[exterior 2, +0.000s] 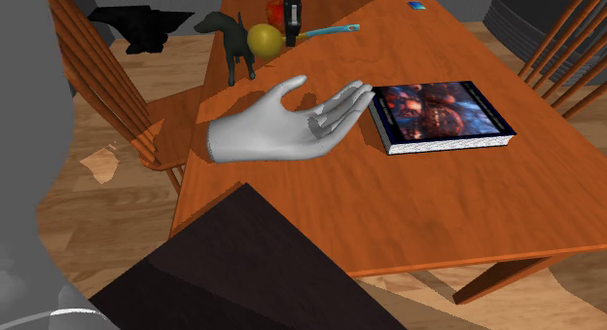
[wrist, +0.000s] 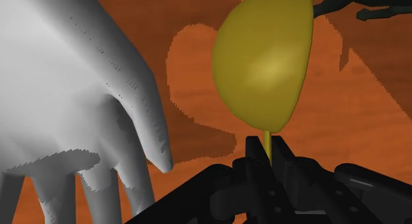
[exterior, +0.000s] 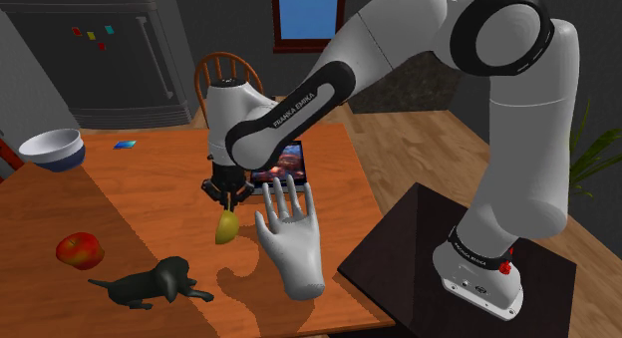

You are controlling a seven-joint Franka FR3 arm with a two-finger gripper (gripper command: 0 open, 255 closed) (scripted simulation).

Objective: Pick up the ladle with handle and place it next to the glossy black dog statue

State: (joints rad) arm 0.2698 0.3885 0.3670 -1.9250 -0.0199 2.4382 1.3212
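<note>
Ladle (wrist: 264,64) stem pinched by gripper (wrist: 267,149), wrist view

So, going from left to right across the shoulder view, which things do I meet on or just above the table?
Blue and white bowl → black dog statue → ladle, clasped in the gripper → grey hand model.

Legible markings: one brand name.
"FRANKA EMIKA", white capitals on the dark band of the arm's forearm (exterior: 289,114), running along its length in the shoulder view; a second small white line on the dark collar (exterior: 472,249) above the arm's base, too small to read.
</note>
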